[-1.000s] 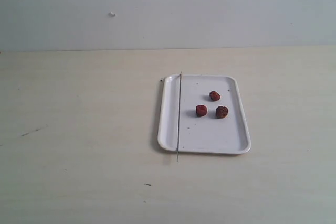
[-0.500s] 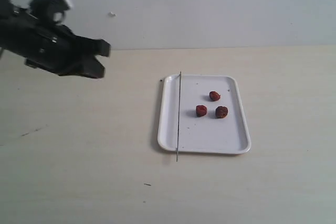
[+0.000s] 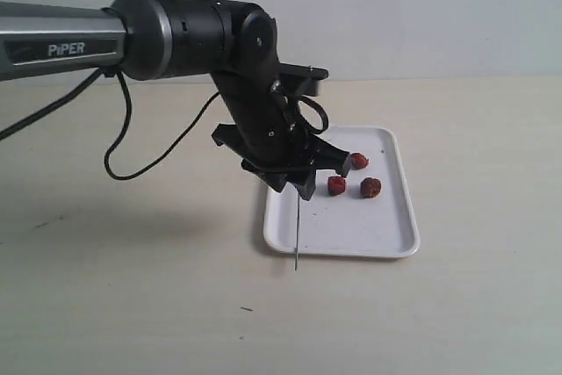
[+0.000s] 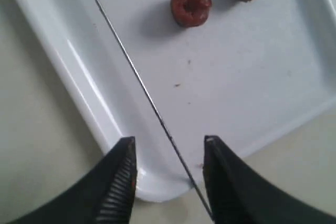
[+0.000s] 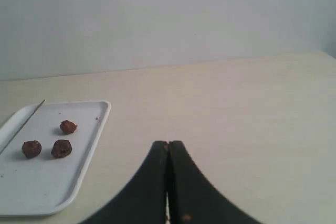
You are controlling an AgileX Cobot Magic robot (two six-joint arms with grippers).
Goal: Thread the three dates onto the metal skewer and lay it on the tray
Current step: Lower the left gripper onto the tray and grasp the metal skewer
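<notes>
Left gripper [image 4: 169, 141] released above tray [image 4: 262, 77] corner, metal skewer [image 4: 126, 64] between jaws; right gripper [image 5: 168, 148] clenched, empty, away from tray

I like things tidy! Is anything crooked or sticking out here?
Yes, a little. The metal skewer lies along one side of the tray, and its near end pokes out past the rim, over the table. The three dates sit loose on the tray, none spilled. Nothing looks broken.
</notes>
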